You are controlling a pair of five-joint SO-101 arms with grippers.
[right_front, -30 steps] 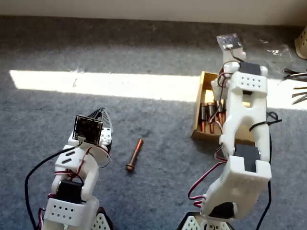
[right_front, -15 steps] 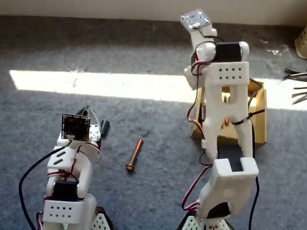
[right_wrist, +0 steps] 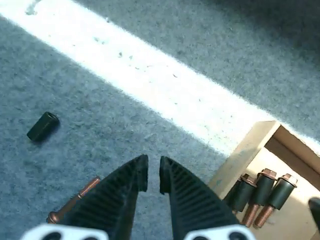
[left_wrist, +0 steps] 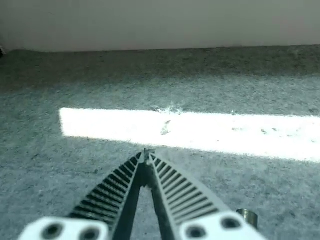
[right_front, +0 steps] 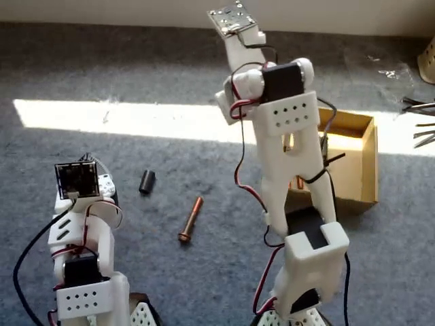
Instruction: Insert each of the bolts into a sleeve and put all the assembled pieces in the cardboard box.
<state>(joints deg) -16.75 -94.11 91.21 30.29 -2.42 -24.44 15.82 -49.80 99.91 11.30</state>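
R pincer ajar; sleeve, bolt loose; 4 assembled pcs in box.

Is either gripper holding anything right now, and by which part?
Nothing is held. The left gripper is shut on nothing; the right gripper is slightly open and empty.

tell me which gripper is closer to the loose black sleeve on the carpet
Left. The left gripper sits low, right beside the sleeve; the right gripper hangs higher and farther off, between the sleeve and the cardboard box.
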